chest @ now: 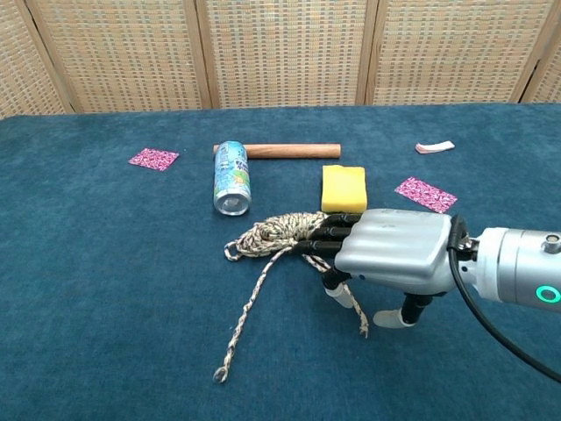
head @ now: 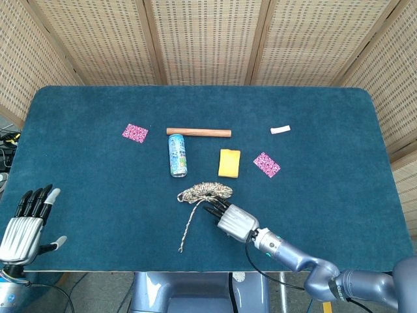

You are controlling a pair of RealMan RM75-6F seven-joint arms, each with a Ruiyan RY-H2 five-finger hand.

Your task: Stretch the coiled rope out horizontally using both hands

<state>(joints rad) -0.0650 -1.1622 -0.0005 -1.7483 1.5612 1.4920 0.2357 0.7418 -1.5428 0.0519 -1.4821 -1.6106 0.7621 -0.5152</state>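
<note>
The rope (chest: pixel 285 235) is not yet stretched at all: it lies as a tight coil near the middle of the blue surface (head: pixel 85 176), just near of the can (head: pixel 177 155) and the yellow sponge (head: pixel 229 163). Two loose ends trail toward the near edge, the left one long and plainly visible, the right one partly hidden.

The right hand (chest: pixel 386 254) hangs low over the right side of the coil, palm down, its dark fingertips (chest: pixel 317 235) reaching onto or just above the strands. Its fingers look extended and apart; whether any strand is pinched under it I cannot tell, since the hand covers that spot in both views.

The left hand (head: pixel 25 225) is far away at the near left corner, fingers apart and upright, holding nothing.

As a judgement, the task is at its very start. What remains: the right hand must secure its end, the left must come across and take the other, then both must draw apart sideways.
</note>
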